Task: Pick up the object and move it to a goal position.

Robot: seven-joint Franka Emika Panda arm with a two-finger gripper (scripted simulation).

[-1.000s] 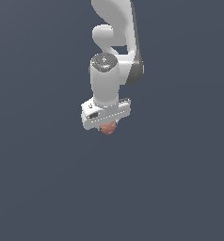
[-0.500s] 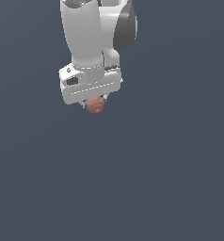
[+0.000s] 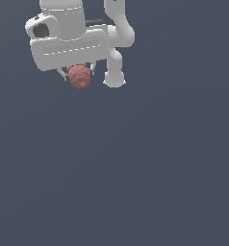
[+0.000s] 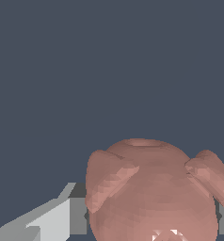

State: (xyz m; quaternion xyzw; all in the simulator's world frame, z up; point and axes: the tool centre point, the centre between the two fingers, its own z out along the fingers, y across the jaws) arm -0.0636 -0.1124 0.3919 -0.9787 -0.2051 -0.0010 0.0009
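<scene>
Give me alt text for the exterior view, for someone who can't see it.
A white robot gripper holds a small reddish-brown lumpy ball between its fingers, near the exterior view's upper left. The white arm rises out of the top of the picture, and the rest is a plain dark blue-grey background.

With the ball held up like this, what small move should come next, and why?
Probably carry it onward with the grip unchanged. The gripper is shut on the reddish-brown ball, which hangs below the white hand, with the gray surface beneath. No goal marker shows in either view, so I cannot tell the direction; releasing now would likely drop it.
</scene>
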